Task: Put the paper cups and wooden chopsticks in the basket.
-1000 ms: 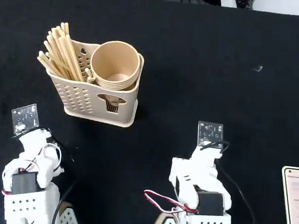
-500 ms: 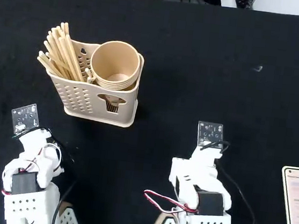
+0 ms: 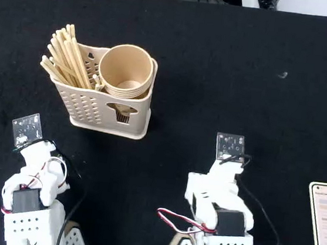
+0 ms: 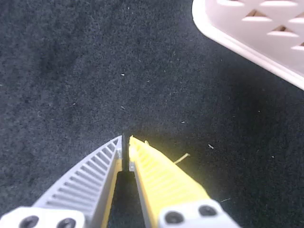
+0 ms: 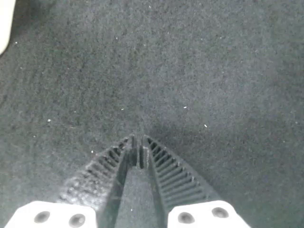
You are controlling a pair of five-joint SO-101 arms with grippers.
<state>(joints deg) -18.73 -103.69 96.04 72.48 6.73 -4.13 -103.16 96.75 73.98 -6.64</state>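
Comparing with one second ago: nothing had moved; the basket, its contents and both arms stood in the same places in the high view.
Meaning for the task: I judged it as finished, because every cup and chopstick that I could see stood inside the basket, and both arms were folded back at the near edge.
Basket (image 3: 108,113): one, white and perforated, upright on the black table (image 3: 245,78), well apart from both arms; a corner of it was also near the left gripper in the left wrist view.
Paper cups (image 3: 126,71): one nested stack in the right part of the basket as the high view showed it; about four rims were visible, but the exact number I could not tell.
Wooden chopsticks (image 3: 67,55): one bundle, roughly a dozen, leaning outward from the left part of the basket, just beside the cups; too crowded for an exact count.
Left gripper (image 4: 126,142): jaws pressed together with nothing between them, over bare cloth.
Right gripper (image 5: 137,142): jaws also pressed together, empty, over bare cloth.
Arms: two, the left arm (image 3: 32,184) and the right arm (image 3: 219,206).
Other: one phone (image 3: 324,229) with a lit screen at the table's right edge.
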